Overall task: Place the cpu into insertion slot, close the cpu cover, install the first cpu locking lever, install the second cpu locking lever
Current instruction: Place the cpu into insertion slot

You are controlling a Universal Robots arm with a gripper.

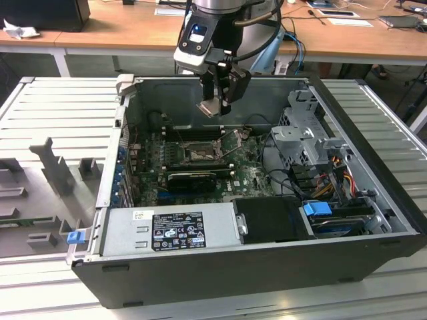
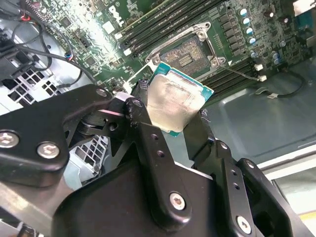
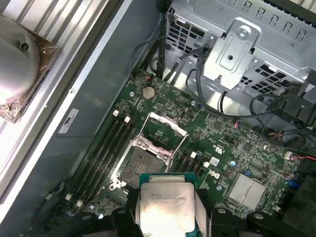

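The gripper grips the cpu by its edges in the upper middle of the exterior view, above the open insertion slot. I think it should descend level and squared to the slot.

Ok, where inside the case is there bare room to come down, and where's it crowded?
Bare: the open socket, between black memory slots and the swung-open silvery cpu cover; also the grey case panel beside the green board. Crowded: the cabled metal drive cage. The gripper holds the silver-grey square cpu.
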